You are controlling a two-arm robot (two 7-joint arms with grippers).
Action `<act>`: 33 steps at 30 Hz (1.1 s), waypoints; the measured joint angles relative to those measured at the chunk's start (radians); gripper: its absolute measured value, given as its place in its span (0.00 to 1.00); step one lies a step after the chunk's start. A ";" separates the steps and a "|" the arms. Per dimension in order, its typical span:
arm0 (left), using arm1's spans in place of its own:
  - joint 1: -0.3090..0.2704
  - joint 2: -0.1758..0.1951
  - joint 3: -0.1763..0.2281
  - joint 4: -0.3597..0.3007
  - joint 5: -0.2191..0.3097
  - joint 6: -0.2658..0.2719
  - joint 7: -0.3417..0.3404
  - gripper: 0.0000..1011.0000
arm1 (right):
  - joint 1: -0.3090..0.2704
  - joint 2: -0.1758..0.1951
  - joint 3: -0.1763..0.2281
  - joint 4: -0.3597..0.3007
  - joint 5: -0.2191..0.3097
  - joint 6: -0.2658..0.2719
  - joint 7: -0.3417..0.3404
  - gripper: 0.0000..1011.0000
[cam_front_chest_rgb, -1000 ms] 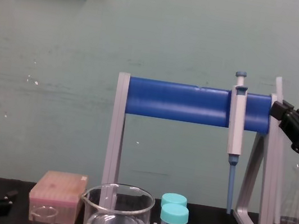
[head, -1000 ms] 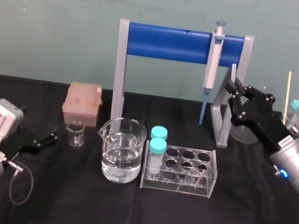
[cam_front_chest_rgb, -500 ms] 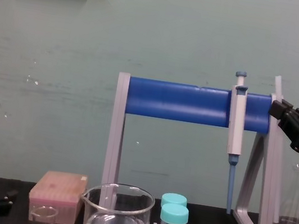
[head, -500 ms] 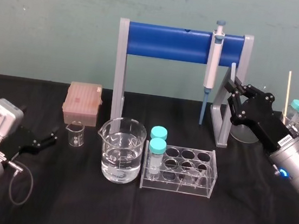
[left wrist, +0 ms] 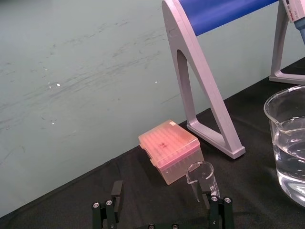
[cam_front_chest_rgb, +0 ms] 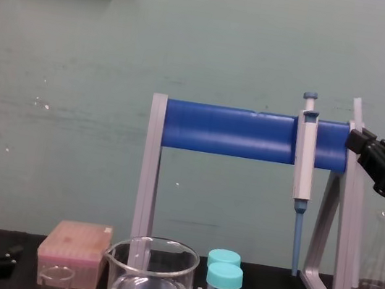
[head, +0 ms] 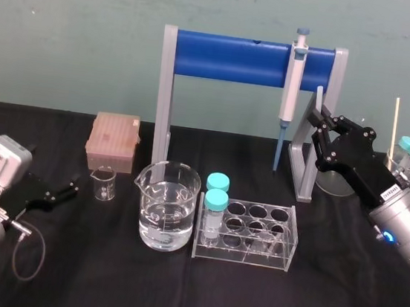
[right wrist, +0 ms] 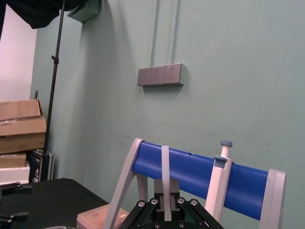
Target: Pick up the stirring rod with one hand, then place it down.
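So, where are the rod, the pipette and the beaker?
rod (right wrist: 165, 176), right wrist view, mid shaft.
pipette (head: 292, 86), head view, white body.
beaker (head: 171, 187), head view, glass wall above water.

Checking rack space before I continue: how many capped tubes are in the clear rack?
2, both at the rack's left end: the front tube and the rear tube right behind it. Other wells look empty.
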 joint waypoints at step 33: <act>0.000 0.000 0.000 0.000 0.000 0.000 0.000 0.99 | 0.001 0.000 0.000 0.000 0.001 0.000 0.001 0.07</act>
